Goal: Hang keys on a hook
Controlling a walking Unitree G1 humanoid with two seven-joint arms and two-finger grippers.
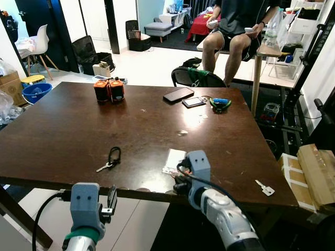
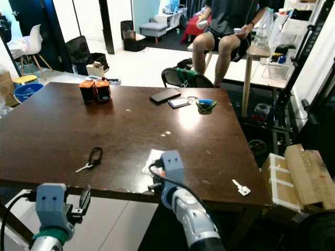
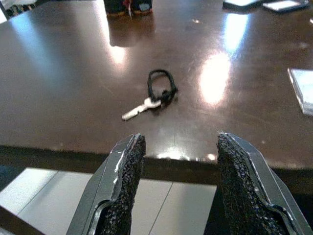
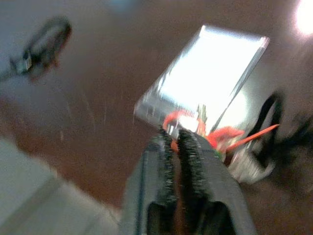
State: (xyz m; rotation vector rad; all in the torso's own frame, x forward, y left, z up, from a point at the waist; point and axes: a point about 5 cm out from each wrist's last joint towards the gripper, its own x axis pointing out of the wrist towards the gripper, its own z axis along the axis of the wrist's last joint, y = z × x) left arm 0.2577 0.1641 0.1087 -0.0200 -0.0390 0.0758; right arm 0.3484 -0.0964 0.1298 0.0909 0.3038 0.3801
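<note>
In the left eye view, a dark brown table (image 1: 78, 130) is seen. A key on a black loop (image 1: 110, 159) lies near the table's near edge, left of the middle. A white card (image 1: 174, 159) lies by the near edge just right of the middle, and a second small key (image 1: 265, 188) rests near the near right corner. Two orange and black objects (image 1: 109, 90) stand toward the far edge, and a dark phone (image 1: 178, 94) lies near the far edge right of the middle. A seated person (image 1: 235, 26) is seen beyond the table. The left gripper (image 1: 111, 198) is held just off the near edge, below the looped key. The right gripper (image 1: 177, 177) is at the near edge beside the white card.

In the left wrist view, the left gripper's fingers (image 3: 124, 176) are spread apart with nothing between them, the looped key lying ahead on the table.

In the right wrist view, which is blurred, the right gripper's fingers (image 4: 168, 166) are pressed together at a small orange and silver thing (image 4: 193, 127) by the card's edge; whether it is gripped cannot be told.
</note>
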